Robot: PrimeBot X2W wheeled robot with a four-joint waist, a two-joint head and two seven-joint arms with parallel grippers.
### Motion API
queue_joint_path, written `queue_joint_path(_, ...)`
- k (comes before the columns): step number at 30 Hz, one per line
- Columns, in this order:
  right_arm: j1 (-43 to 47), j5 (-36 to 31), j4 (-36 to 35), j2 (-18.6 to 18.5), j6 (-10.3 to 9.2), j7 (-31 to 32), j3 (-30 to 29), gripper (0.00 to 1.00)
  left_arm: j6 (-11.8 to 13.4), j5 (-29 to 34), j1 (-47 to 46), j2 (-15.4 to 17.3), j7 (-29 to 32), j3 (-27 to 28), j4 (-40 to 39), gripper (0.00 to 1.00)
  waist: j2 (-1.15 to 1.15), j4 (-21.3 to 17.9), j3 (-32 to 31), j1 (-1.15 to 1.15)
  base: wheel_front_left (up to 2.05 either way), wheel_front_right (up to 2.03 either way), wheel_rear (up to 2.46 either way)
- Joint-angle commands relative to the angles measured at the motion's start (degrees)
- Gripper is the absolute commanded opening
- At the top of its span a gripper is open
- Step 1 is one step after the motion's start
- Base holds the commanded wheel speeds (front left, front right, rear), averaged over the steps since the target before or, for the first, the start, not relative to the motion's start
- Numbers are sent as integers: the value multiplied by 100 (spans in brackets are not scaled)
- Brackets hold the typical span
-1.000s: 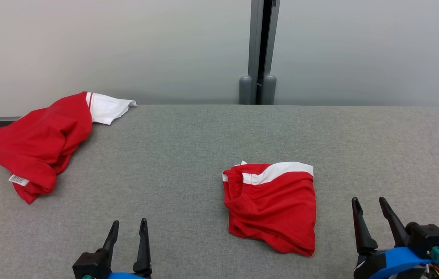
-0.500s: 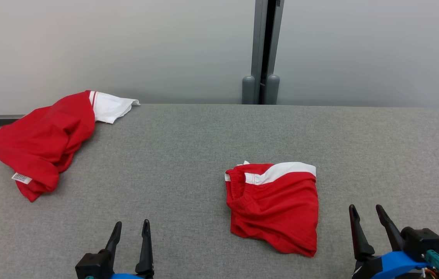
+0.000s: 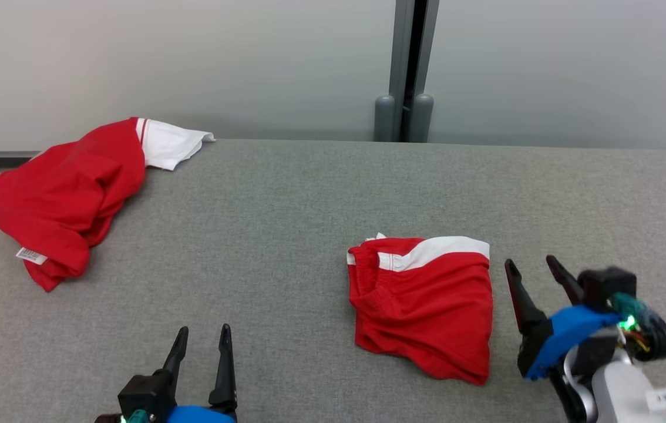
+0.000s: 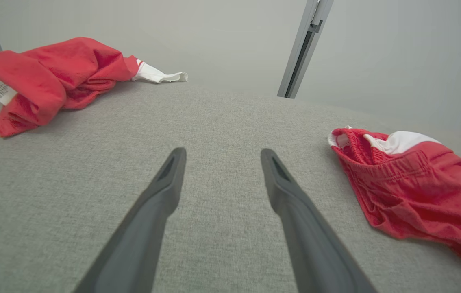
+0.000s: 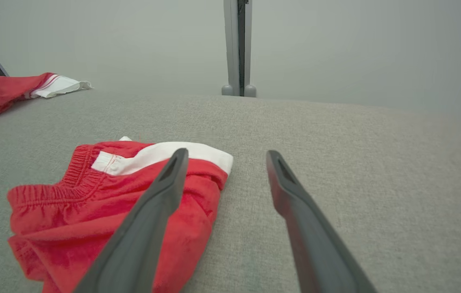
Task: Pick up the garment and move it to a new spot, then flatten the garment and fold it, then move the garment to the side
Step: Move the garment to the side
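On the gray cloth-covered counter (image 3: 274, 223), right of center, the folded garment (image 3: 424, 305) lies flat. It is red with a white band along the far edge and an elastic waistband on its left side. Robot's right fingers (image 3: 522, 302) are spread apart and empty, just beside the garment's right edge, tips pointing away from the robot. Head view shows a small gap between them and the cloth. In the right wrist view one finger overlaps the garment's corner; can't tell if it touches. Robot's left fingers (image 3: 225, 364) are spread wide, holding nothing, low near the front edge over bare counter, well apart from the garment. A second red garment (image 3: 63, 194) with a white sleeve is crumpled at the far left corner, barcode label (image 3: 32, 255) showing. A gray post (image 3: 409, 64) stands against the wall behind.
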Motion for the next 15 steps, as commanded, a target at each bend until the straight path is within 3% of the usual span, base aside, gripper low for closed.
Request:
queue_joint_path(1,-254,-107,40,-53,0,412,13,100,-20,41,-123,6,-14,8,1,100,0,52,69,0,0,0,0)
queue_joint_path(8,-726,55,401,-347,0,1956,178,100,-41,108,-239,-15,-15,13,25,100,0,289,310,0,0,0,0)
queue_joint_path(15,-813,490,717,-398,0,2622,236,100,-81,155,-330,-29,-15,47,47,100,0,470,481,0,0,0,0)
